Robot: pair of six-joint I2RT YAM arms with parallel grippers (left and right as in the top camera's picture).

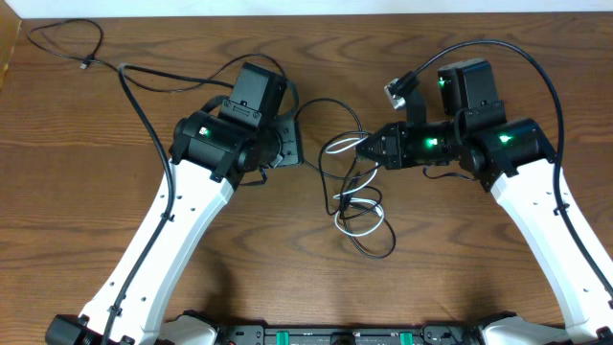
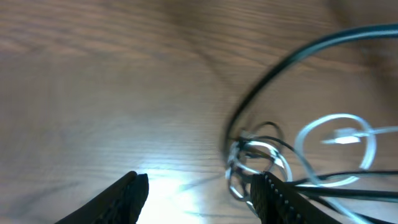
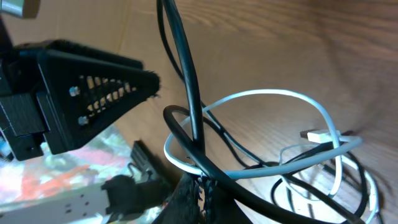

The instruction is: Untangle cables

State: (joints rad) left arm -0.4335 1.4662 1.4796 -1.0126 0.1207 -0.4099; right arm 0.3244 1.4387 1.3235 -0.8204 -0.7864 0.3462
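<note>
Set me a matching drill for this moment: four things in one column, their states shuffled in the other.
1. left gripper
2. right gripper
3. white cable
4. black cable end

A. looped within the tangle
B. open, nothing between the fingers
C. lies apart, top left in the overhead view
D. shut on the tangle's cords

Pairs: 1-B, 2-D, 3-A, 4-C

Robotics lab bench, two white-and-black robot arms (image 1: 163,240) reaching over a brown wood-grain tabletop (image 1: 77,192), green lights (image 1: 202,131) glowing
</note>
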